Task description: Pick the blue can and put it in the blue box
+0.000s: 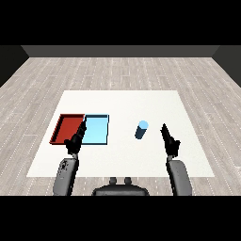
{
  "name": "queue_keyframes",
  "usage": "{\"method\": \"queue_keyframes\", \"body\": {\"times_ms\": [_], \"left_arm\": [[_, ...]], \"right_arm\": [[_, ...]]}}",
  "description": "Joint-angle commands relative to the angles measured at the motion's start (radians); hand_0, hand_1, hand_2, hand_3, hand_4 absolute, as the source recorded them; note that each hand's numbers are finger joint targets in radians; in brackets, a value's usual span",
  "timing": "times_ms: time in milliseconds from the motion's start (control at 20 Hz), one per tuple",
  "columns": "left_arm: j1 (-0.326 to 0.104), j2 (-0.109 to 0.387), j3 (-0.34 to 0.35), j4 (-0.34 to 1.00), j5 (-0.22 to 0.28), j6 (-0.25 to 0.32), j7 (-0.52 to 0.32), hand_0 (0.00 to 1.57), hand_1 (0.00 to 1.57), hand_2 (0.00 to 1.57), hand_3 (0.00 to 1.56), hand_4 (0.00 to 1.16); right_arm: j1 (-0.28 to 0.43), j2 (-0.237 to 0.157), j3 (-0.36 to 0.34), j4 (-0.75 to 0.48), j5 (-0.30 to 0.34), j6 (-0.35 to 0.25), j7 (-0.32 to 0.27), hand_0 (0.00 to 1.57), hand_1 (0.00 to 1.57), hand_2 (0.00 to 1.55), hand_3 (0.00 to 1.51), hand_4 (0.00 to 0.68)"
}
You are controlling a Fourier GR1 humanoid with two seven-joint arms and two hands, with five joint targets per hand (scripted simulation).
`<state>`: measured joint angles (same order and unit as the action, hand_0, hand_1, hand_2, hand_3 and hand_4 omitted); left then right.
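While the can (141, 130) stands on the white table (155, 101), we see it untouched, upright or perhaps leaning a touch, right of the middle, its pale blue top above a darker blue side. It sits well apart from the blue tray (96, 130), which lies to its left, flat on the table. Just beside that tray, edge against edge on its far left side, we have the red tray (66, 128).

Now the right robot hand (170, 140): we find it near the can, off to the can's right and a little nearer to us, not touching it. Its fingers are straight, pointing up and away across the table, and they hold nothing. There is bare table between fingers and can.

Over on the other side, the left robot hand (76, 139) hangs over the near edge of the trays, about where red meets blue. Its fingers too are stretched out and relaxed, aimed forward, with nothing in them. We cannot tell whether it touches a tray or floats above it.

Both grey forearms come in from the lower corners. Beyond the table we see pale wood floor (117, 70) running back to a dark wall.
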<state>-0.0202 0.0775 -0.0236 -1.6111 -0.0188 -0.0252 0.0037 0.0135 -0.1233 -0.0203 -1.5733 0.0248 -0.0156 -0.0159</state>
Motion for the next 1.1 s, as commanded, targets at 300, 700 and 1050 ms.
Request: {"method": "queue_keyframes", "body": {"times_ms": [300, 700, 1050], "left_arm": [[0.021, -0.051, 0.050, -0.067, 0.044, 0.024, -0.199, 0.00, 0.00, 0.00, 0.00, 0.00], [0.023, -0.031, 0.096, 0.072, 0.065, -0.026, -0.388, 0.00, 0.00, 0.00, 0.00, 0.00], [0.046, -0.023, 0.109, 0.108, 0.082, -0.035, -0.427, 0.00, 0.00, 0.00, 0.00, 0.00]], "right_arm": [[-0.181, 0.104, 0.034, 0.050, -0.069, 0.053, -0.107, 0.00, 0.00, 0.00, 0.00, 0.000], [-0.147, 0.076, 0.002, 0.140, -0.106, 0.145, -0.274, 0.00, 0.00, 0.00, 0.00, 0.000], [-0.256, 0.081, -0.041, 0.319, -0.107, 0.134, -0.346, 0.00, 0.00, 0.00, 0.00, 0.000]]}}
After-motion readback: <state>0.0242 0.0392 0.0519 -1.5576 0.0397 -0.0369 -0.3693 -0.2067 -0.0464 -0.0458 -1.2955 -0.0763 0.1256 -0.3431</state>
